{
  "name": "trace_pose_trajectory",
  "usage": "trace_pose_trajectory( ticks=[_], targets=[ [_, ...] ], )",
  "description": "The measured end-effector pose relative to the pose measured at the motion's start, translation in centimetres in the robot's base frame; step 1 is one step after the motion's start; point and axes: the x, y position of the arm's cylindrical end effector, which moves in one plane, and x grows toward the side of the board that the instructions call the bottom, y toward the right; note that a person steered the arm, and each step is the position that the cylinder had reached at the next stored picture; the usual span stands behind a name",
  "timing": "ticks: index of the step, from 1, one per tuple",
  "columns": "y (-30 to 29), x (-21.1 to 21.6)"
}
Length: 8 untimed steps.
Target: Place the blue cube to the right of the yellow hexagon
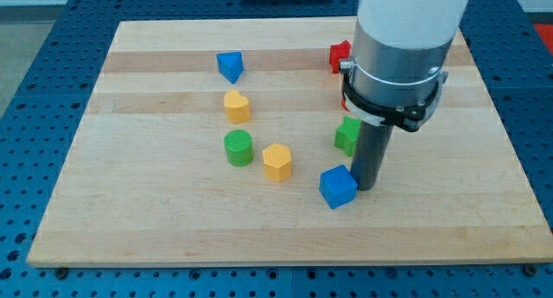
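The blue cube [337, 187] lies on the wooden board [155, 220], below and right of centre. The yellow hexagon [276, 161] lies to the cube's left, a short gap apart. My tip [366, 187] is down at the board, right against the blue cube's right side. The rod rises from there into the large white and grey arm body at the view's top right.
A green cylinder [238, 148] sits left of the hexagon. A yellow heart-like block [237, 105] is above it, and a blue triangular block [230, 66] higher up. A green block [347, 135] and a red block [339, 55] are partly hidden behind the arm.
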Motion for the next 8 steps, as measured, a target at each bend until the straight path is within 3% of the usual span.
trace_pose_trajectory(
  ticks=[4, 8],
  targets=[
    [1.6, 4.6],
    [-1.8, 3.6]
  ],
)
